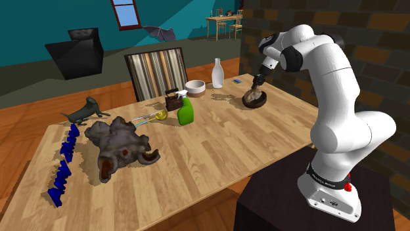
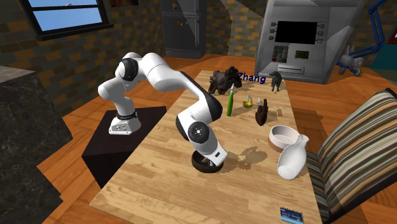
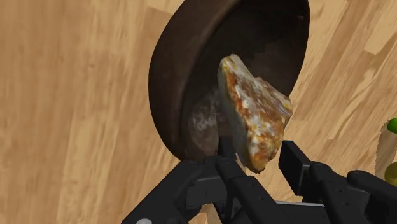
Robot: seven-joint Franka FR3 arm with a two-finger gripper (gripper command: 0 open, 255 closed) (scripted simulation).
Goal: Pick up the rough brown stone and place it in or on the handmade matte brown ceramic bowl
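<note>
The brown bowl (image 1: 255, 102) stands on the wooden table (image 1: 217, 147) near its far right end in the shoulder view. My gripper (image 1: 253, 92) reaches down into it. In the wrist view the rough stone (image 3: 254, 111), mottled orange, white and brown, stands on edge between the two fingers, clasped at its lower end, and hangs inside the bowl's dark hollow (image 3: 184, 83). The gripper (image 3: 257, 156) is shut on the stone. In the second exterior view the hand (image 2: 213, 159) covers much of the bowl (image 2: 202, 167).
Behind the bowl stand a white bottle (image 1: 217, 72), a white bowl (image 1: 195, 86) and a small card (image 1: 235, 81). A green spray bottle (image 1: 186, 111), a dark iron (image 1: 174, 100), a big dark skull-like lump (image 1: 121, 144) and blue letters (image 1: 66, 167) lie leftward. A striped chair (image 1: 156, 71) stands behind.
</note>
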